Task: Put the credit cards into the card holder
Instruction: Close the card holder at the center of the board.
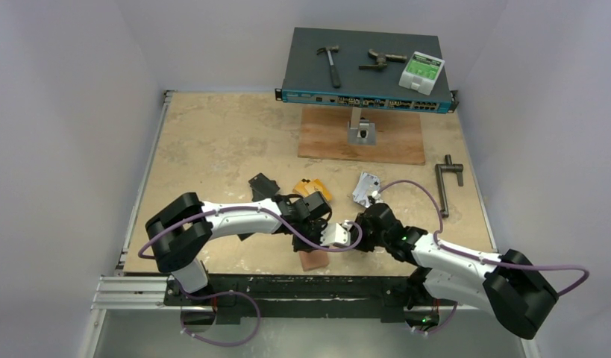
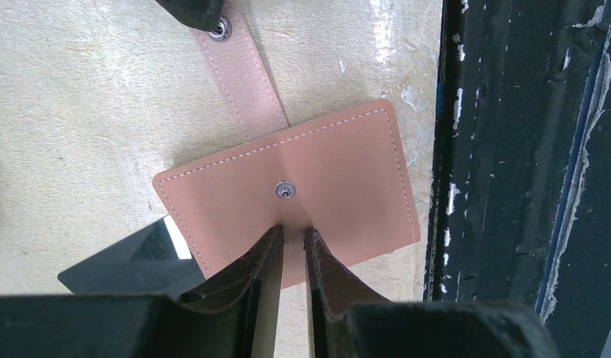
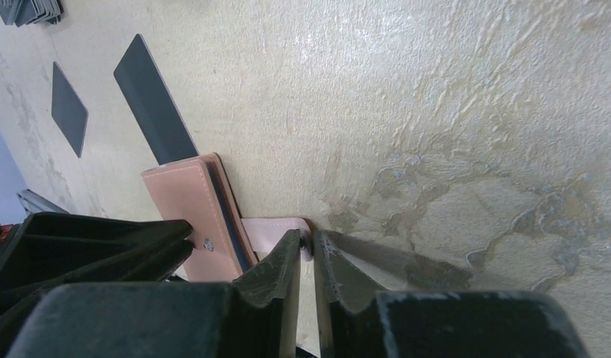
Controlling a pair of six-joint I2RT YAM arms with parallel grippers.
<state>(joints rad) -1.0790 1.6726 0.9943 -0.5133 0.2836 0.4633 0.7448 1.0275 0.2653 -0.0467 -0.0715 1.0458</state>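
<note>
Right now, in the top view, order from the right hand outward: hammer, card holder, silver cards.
1. card holder, at the right hand, near edge.
2. silver cards, mid-table, just beyond.
3. hammer, far back on the network switch.

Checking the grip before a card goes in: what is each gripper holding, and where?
Left gripper pinches the card holder at the middle of one long edge; right gripper pinches the end of its snap tab.
</note>
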